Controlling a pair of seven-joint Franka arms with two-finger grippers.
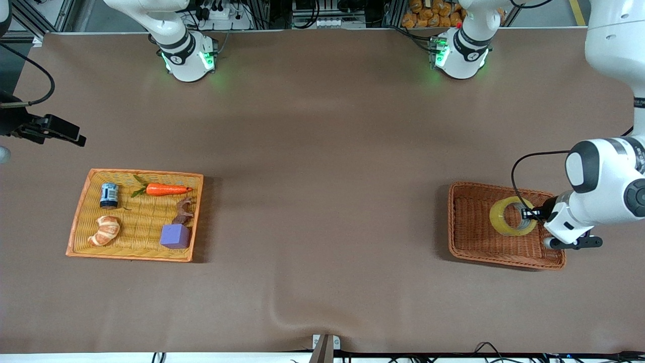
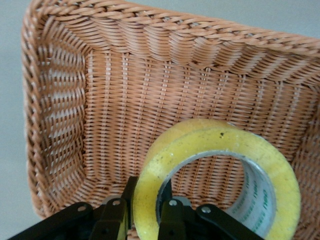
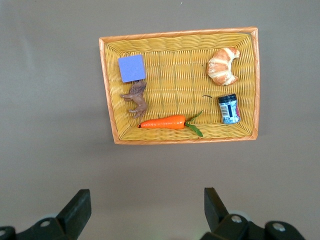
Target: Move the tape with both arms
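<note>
The tape [image 1: 500, 222], a yellowish roll with a grey core, is in the brown wicker basket [image 1: 473, 232] at the left arm's end of the table. My left gripper [image 1: 529, 214] is slightly open around its wall. In the left wrist view one finger is inside the tape [image 2: 220, 145] and the other outside, with the left gripper [image 2: 148, 192] over the basket [image 2: 125, 100] floor. The roll is tilted. My right gripper [image 1: 75, 137] hangs open and empty over bare table beside the yellow tray; in its wrist view its fingers [image 3: 77, 207] stand wide apart.
A yellow wicker tray [image 1: 141, 254] at the right arm's end holds a carrot [image 1: 169, 189], a croissant [image 1: 105, 230], a small can [image 1: 109, 195], a purple cube [image 1: 175, 235] and a brown animal figure [image 1: 183, 212]. The right wrist view shows the tray [image 3: 180, 36] from above.
</note>
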